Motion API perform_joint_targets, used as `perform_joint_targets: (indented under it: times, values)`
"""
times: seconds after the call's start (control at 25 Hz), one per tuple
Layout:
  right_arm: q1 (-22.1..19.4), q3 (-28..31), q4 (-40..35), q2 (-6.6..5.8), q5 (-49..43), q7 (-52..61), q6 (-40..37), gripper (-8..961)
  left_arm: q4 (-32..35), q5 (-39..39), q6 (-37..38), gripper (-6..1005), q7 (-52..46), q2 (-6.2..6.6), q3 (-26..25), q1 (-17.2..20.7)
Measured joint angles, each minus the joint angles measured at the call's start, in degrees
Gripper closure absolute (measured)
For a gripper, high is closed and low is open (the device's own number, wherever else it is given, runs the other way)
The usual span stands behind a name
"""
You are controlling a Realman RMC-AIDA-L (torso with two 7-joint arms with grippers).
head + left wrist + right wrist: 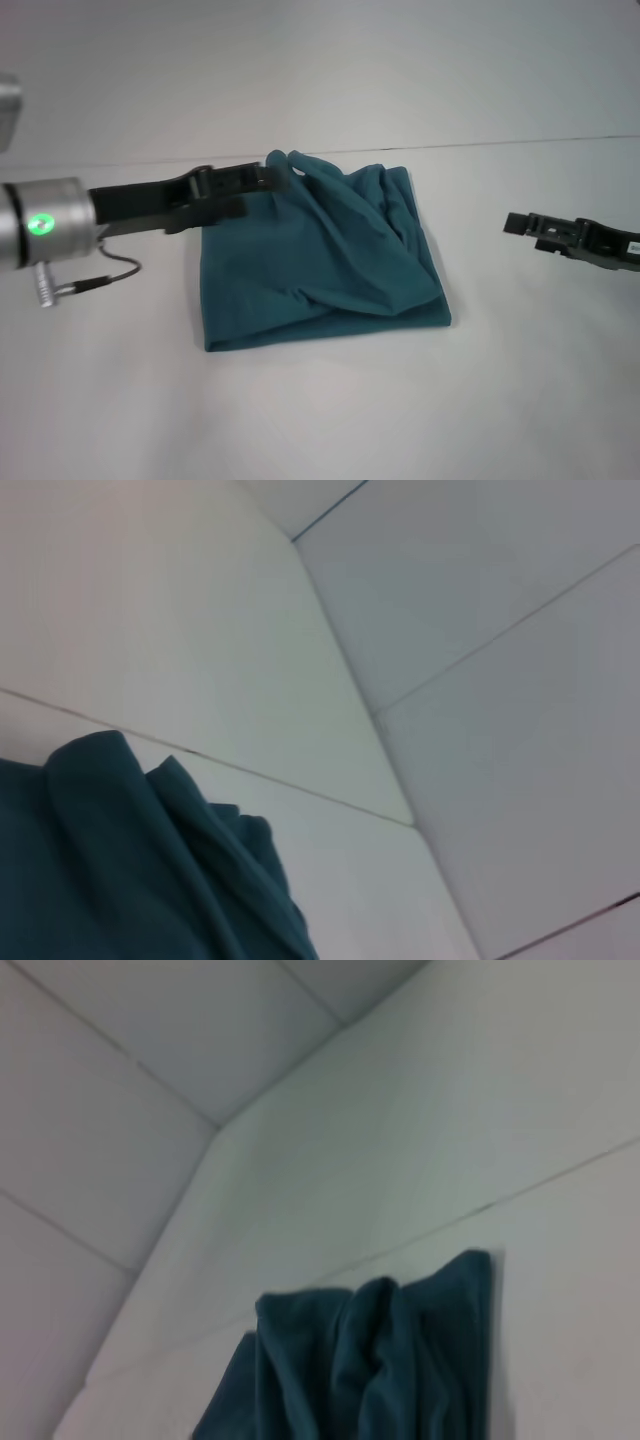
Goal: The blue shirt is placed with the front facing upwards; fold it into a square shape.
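— White tabletop (320, 420) is stretching out under everything, with pale wall panels standing behind it. What is sitting at the left?

— The left gripper (275, 180) is reaching in from the left side, its dark fingers (240, 180) hovering above the far left corner of the blue shirt (320, 260). They are open, not clenched on the cloth; the tips are hanging over the bunched fabric there.

— And the shirt itself?

— It is lying on the table, folded into a rough square, running rightward and toward the robot from beneath those fingertips. Its sides are looking nearly equal, so no long axis is standing out. Creases are running diagonally from the corner below the left fingers down toward the near right corner. The far edge is bunching up into humps, showing in both wrist views (130, 870) (370, 1360).

— Now the right?

— The right gripper (512, 224) is hovering well apart from the shirt, off its right edge, touching nothing. Its fingers are open.
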Motion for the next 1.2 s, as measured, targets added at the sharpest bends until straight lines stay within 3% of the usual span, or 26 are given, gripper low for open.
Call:
perform_joint_targets:
  times: [0.36, 0.52, 0.68, 0.84, 1.2]
  values:
    - [8.43, -0.89, -0.70, -2.91, -11.54, 9.23, -4.42, 12, 4.11, 5.92, 6.77, 140, -0.19, 0.04, -6.14, 4.89]
    - [11.66, -2.42, -1.97, -3.17, -15.96, 13.54, -5.09, 12, 3.85, 11.30, 6.61, 140, -0.12, -0.17, -6.90, 5.17]
    - [12.82, -2.59, -2.62, -2.95, -16.01, 15.31, -6.35, 12, 3.73, 12.33, 2.46, 139, -1.20, -0.97, -7.08, 5.63]
    - [13.23, -2.80, -3.14, -3.72, -16.15, 17.92, -7.98, 12, 3.35, 11.91, 0.48, 139, -2.24, -1.25, -7.36, 5.89]
    - [13.30, -5.00, -3.46, -7.19, -16.28, 22.99, -10.56, 12, 2.00, 12.30, -4.06, 139, -2.70, -1.35, -6.21, 5.31]
